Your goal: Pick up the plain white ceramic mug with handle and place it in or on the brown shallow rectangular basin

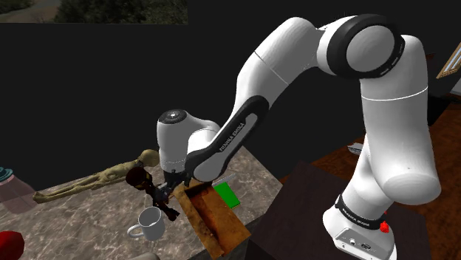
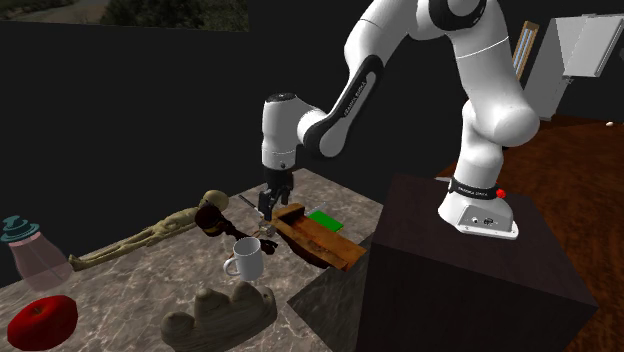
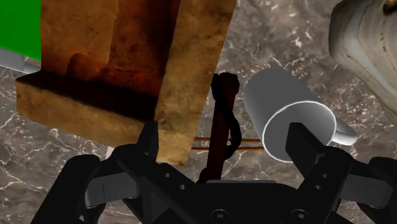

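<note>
here, spread end effector point(image 3: 224, 137) hovers by the brown basin point(image 3: 127, 63), white mug point(image 3: 275, 97) beside; arm point(image 1: 295, 59) reads "franka emika".

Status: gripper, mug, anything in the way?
Gripper open, empty, above the counter. White mug upright, untouched, beside the brown basin. Thin dark object lies under the gripper, between mug and basin.

Shoulder camera is looking down from beside the stand point(image 1: 303, 203). Second exterior is sitting farther back at a similar angle. Wrist camera is hanging close above the brown basin point(image 3: 127, 57) and white mug point(image 3: 286, 121), which all three are sharing.
</note>
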